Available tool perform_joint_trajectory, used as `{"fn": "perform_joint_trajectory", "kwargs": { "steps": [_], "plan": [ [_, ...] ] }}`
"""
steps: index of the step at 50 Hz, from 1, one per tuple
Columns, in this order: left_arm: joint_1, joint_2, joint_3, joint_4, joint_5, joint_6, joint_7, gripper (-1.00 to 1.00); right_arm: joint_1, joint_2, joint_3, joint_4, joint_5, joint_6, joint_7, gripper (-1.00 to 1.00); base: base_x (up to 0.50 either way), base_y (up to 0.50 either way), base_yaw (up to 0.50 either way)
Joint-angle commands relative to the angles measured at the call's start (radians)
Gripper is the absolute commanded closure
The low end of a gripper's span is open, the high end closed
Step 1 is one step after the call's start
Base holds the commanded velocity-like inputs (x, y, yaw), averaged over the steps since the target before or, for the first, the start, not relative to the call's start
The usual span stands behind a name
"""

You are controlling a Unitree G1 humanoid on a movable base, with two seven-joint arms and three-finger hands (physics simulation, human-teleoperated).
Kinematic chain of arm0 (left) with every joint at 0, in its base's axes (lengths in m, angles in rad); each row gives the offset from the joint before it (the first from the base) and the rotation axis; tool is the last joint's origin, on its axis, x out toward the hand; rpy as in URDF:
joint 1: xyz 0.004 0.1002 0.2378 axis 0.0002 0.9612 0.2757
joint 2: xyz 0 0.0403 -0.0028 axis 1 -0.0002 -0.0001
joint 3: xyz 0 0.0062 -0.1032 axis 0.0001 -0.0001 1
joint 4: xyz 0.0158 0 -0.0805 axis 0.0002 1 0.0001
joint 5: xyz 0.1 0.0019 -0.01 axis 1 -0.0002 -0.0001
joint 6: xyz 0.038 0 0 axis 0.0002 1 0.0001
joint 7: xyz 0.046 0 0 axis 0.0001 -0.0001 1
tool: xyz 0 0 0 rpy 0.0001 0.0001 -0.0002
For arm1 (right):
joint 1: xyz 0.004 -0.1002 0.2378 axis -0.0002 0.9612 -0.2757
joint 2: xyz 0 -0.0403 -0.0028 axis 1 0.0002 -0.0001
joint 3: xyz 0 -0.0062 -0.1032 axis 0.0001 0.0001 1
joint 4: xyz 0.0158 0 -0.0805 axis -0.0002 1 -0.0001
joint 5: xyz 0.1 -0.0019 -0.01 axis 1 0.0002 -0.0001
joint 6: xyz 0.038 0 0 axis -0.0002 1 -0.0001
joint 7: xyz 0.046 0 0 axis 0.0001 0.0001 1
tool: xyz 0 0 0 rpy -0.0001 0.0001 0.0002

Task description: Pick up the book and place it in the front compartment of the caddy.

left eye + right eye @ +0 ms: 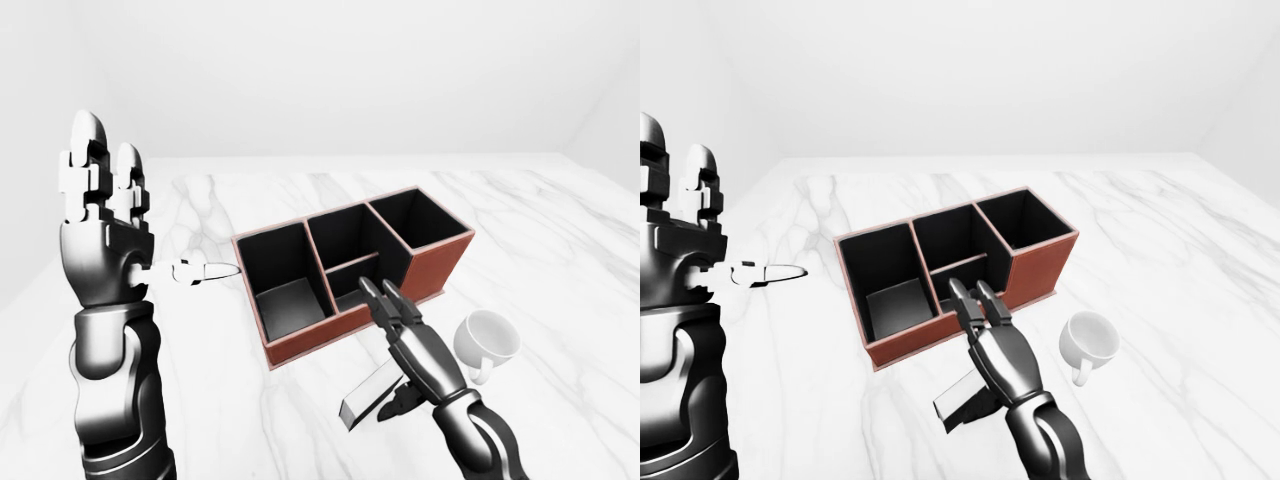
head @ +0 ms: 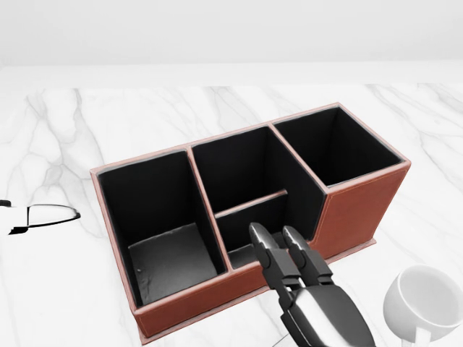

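Observation:
The red-brown caddy (image 2: 360, 210) with black lining stands on the marble top, its middle bay split by a low divider. My right hand (image 2: 272, 236) reaches over the caddy's near wall at the small near bay (image 2: 241, 254), two fingers stretched straight. Under its palm sits the grey book (image 1: 366, 396), tilted, with the thumb dark beneath it, but the hand is not holding it. The book (image 1: 958, 397) lies just outside the caddy, nearer the bottom of the view. My left hand (image 1: 105, 175) is raised far left, fingers upright and spread, holding nothing.
A white mug (image 1: 487, 338) stands right of my right hand, near the caddy's right end. The marble counter (image 1: 560, 250) ends at a white wall along the top of the views.

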Motion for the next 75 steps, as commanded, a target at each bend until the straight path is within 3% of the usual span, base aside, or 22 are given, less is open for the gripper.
{"fn": "perform_joint_trajectory", "kwargs": {
  "steps": [1, 51, 75],
  "plan": [
    [0.001, 0.0, 0.0, 0.0, -0.001, 0.0, 0.0, -1.0, -0.001, -0.003, 0.012, 0.035, -0.012, 0.0, -0.019, -1.0, 0.0, 0.0, 0.0],
    [-0.002, 0.003, 0.0, -0.002, -0.002, 0.0, 0.002, -1.0, -0.027, -0.01, 0.022, 0.171, -0.049, 0.0, -0.085, -1.0, 0.0, 0.0, 0.0],
    [-0.004, 0.002, 0.0, -0.007, -0.002, 0.0, 0.001, -1.0, -0.029, -0.015, 0.066, 0.2, -0.068, 0.0, -0.113, -1.0, 0.0, 0.0, 0.0]
  ]
}}
